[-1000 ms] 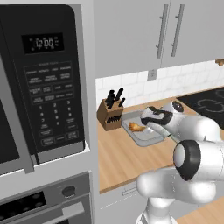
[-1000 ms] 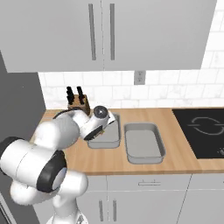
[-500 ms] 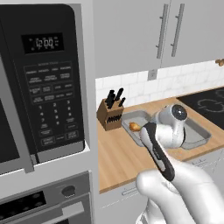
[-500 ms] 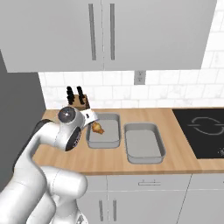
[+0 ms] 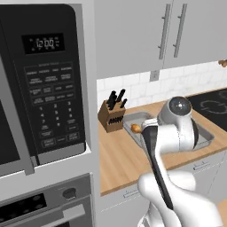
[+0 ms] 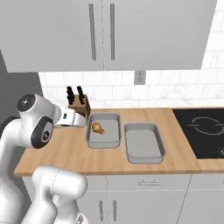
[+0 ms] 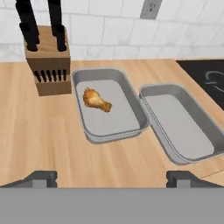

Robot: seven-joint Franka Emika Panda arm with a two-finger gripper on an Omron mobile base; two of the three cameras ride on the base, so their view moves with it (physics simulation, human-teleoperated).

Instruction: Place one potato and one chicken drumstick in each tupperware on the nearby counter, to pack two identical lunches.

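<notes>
I see the gripper (image 7: 111,178) fingers spread wide, holding nothing. At frame centre, one glossy orange-brown drumstick (image 7: 96,100) lies in the left smooth grey rounded tray (image 7: 83,119); the right tray (image 7: 205,127) sits on the wood-grain counter (image 7: 39,135).

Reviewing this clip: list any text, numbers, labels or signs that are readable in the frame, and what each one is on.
"12:00", on the microwave display.
Microwave keypad: rows of button labels, too small and blurred to read.
Cooktop: a circular burner mark, no words.
Oven, knife block, trays and cabinets: no text.
</notes>
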